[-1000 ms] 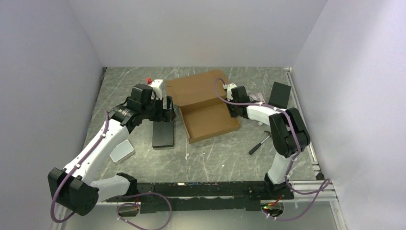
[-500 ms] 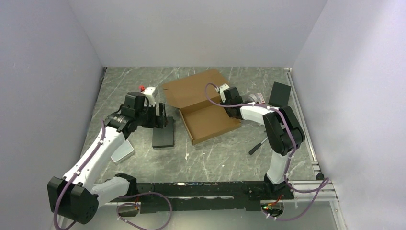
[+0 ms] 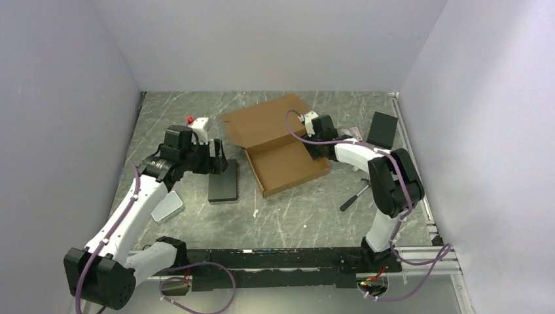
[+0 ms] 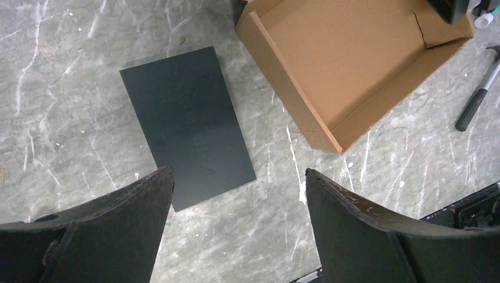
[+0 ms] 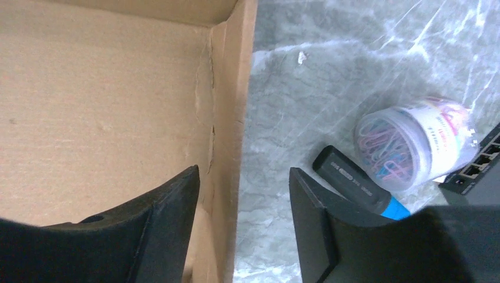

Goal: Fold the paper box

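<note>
The paper box [image 3: 288, 167] is brown cardboard in mid-table, its tray walls up and its lid [image 3: 265, 121] lying flat behind it. My right gripper [image 3: 319, 150] is open and straddles the tray's right wall [image 5: 233, 118], one finger inside the box and one outside over the table; the wall is creased there. My left gripper [image 3: 221, 163] hangs open and holds nothing, left of the box and above a black block [image 4: 188, 124]. The box's near-left corner [image 4: 330, 138] shows in the left wrist view.
A jar of paper clips [image 5: 413, 141], a black-and-blue marker [image 5: 354, 183] and a black device with ports [image 5: 477, 171] lie just right of the box. A hammer [image 3: 355, 194] lies front right, and a grey tin [image 3: 166, 206] front left. A black case [image 3: 383, 129] stands at the right.
My left arm has drawn back leftward from the box. The box's lid end has swung slightly left. My right gripper closed further, then spread open around the right wall.
</note>
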Available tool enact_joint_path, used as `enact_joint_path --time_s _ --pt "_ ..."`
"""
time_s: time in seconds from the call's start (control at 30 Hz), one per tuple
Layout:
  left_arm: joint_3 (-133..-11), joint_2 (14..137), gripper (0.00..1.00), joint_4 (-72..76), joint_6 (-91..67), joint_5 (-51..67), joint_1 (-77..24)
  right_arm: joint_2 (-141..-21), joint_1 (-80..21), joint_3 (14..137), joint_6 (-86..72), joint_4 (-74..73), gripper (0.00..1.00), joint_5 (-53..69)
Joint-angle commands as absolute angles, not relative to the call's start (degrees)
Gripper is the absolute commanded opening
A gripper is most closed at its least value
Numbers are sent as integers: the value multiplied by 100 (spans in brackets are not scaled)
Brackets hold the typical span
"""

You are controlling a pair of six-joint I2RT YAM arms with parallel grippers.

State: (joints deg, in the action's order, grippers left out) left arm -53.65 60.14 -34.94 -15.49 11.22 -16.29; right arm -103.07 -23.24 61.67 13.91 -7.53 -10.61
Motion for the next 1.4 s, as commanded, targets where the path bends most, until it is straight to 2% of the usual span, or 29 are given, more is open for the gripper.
enact_joint_path --time_s 0.0,0.13,0.27,0.47,0.8,1.1,1.37 --pt "-5359 5897 86 -3315 -1408 1340 -1574 -9822 -2245 6154 1332 -732 63 -668" --pt "-5345 5880 86 -3296 -1423 1392 -1535 -9640 -2198 6135 1351 -794 69 -396" --pt "-5342 5889 87 -3279 -1440 1495 -1467 -9447 -2098 6159 1443 -956 72 -37" --pt "-5327 5880 90 -3244 -1478 1638 -1271 -9050 -1771 6180 1913 -1403 78 1319" --pt "-5256 5871 94 -3132 -1648 1908 -939 -8293 -717 6068 2427 -1985 78 3842" --pt "-5221 5753 94 -3097 -1670 1925 -897 -7937 289 5941 2363 -1964 78 4634" --pt "-5212 5690 94 -3090 -1663 1947 -871 -7909 709 5863 2281 -1898 78 4831"
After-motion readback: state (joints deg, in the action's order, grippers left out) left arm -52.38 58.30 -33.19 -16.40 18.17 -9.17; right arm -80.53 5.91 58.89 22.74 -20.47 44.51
